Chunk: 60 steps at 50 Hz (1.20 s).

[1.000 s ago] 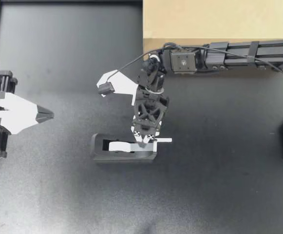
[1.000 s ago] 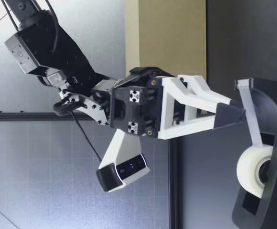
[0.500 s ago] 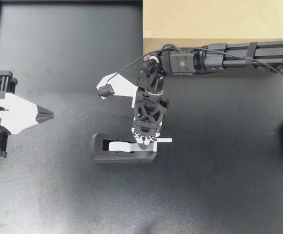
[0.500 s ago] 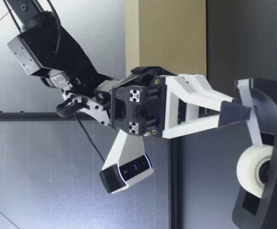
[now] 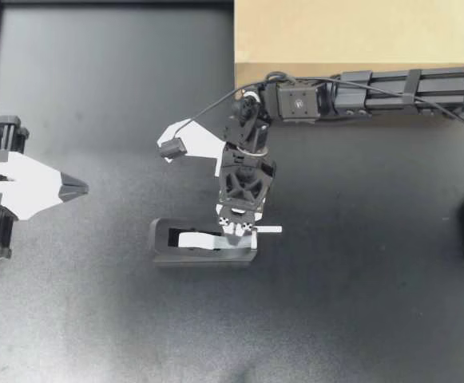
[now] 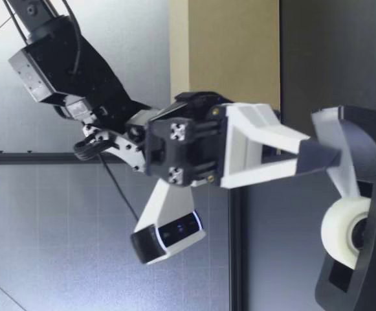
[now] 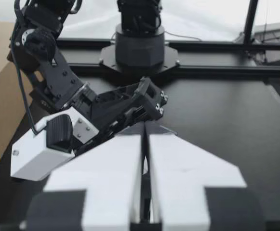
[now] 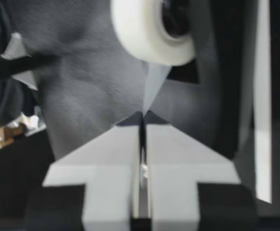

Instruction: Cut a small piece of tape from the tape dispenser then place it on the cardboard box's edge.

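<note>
Top view has my right claw (image 5: 237, 231) over the tape dispenser (image 5: 164, 255) in the middle of the table (image 5: 120, 96), apart from the cardboard box (image 5: 359, 32). Right wrist view shows its fingers pinched together on the tape strip (image 8: 152, 89) drawn from the roll (image 8: 144, 33). My left claw (image 5: 76, 189) is closed on nothing, well off to the side.

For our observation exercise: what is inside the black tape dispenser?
A white tape roll sits inside the tape dispenser, a tape strip running from it to my right gripper. From above, that gripper hides part of the strip beneath it.
</note>
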Tool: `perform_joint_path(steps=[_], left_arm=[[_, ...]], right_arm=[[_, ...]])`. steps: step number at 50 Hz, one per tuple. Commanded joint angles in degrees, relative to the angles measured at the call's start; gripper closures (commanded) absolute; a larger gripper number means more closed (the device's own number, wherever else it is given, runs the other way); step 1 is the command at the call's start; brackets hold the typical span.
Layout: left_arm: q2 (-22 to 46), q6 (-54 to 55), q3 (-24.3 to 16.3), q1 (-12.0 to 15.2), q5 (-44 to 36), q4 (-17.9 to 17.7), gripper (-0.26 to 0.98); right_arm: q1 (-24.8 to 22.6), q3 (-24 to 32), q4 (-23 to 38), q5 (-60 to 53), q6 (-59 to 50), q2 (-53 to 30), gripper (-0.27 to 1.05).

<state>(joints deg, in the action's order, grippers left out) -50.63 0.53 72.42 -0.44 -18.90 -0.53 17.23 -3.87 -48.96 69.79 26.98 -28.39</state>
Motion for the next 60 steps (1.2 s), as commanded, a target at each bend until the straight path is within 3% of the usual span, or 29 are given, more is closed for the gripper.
perform_joint_path(steps=[1,14,46,60], left_arm=[[0.3,0.0,-0.6,-0.1,-0.6,-0.1,0.84],[0.2,0.0,-0.5,-0.1,-0.5,-0.1,0.84],[0.3,-0.1,-0.4,-0.1,-0.5,-0.1,0.84],[0.3,0.0,-0.2,-0.1,-0.5,-0.1,0.84]], right_arm=[[-0.7,1.6,-1.1,0.4,0.0,3.7,0.86],[-0.5,-0.8,-0.7,1.5,0.0,5.2,0.86],[2.3,-12.7,-0.5,-2.4,0.1,12.5,0.86],[2.6,-15.3,-0.5,-4.8,0.3,11.5,0.86]])
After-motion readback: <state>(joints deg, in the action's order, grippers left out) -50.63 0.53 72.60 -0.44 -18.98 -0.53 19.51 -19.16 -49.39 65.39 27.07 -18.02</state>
